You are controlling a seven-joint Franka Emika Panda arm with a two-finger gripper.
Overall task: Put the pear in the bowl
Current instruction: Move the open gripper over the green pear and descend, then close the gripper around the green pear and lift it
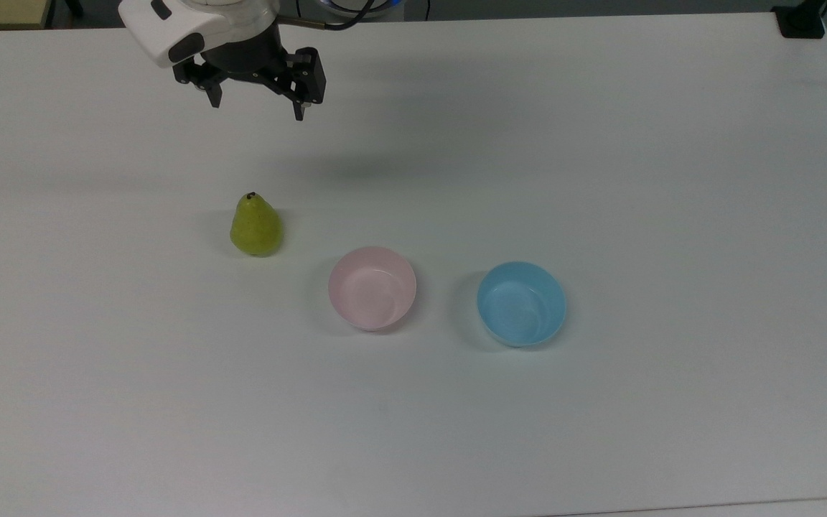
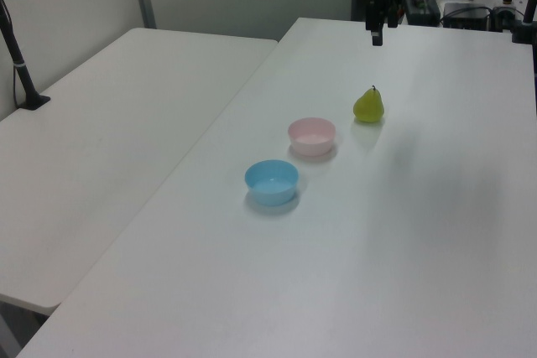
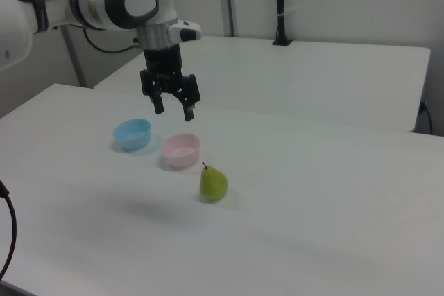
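Top view: claw (image 1: 256,106) hanging above the white table (image 1: 600,179) near the far edge, fingers spread wide apart with nothing between them, white wrist housing cut off by the upper border so the rest of the arm goes unseen. Right view: same claw (image 3: 173,109) held well up off the surface, pointing straight down from a bent white arm (image 3: 104,1) reaching in from the right view's left, shoulder end cropped at the edge. Left view: claw (image 2: 379,27) dark against dark clutter at the table's far end, one fingertip (image 2: 377,38) barely picked out, spread of the fingers hard to judge from this side (clear enough in the other two views). Outward from the claw: pear (image 1: 256,226) standing upright on the table, stem tip up, apart from the claw and untouched, lying toward the top view's left of the bowls; also seen in the left view (image 2: 368,106) and nearest the camera in the right view (image 3: 214,184). Near the pear, not touching it, the pink bowl (image 1: 372,288) sitting upright and empty, glossy inside showing (image 2: 312,135) (image 3: 181,150). Beyond that, on the side away from the pear, a light blue bowl (image 1: 521,303), likewise upright and empty (image 2: 272,181) (image 3: 132,134). Second white table (image 2: 101,140) alongside, its near corner cropped in the left view.
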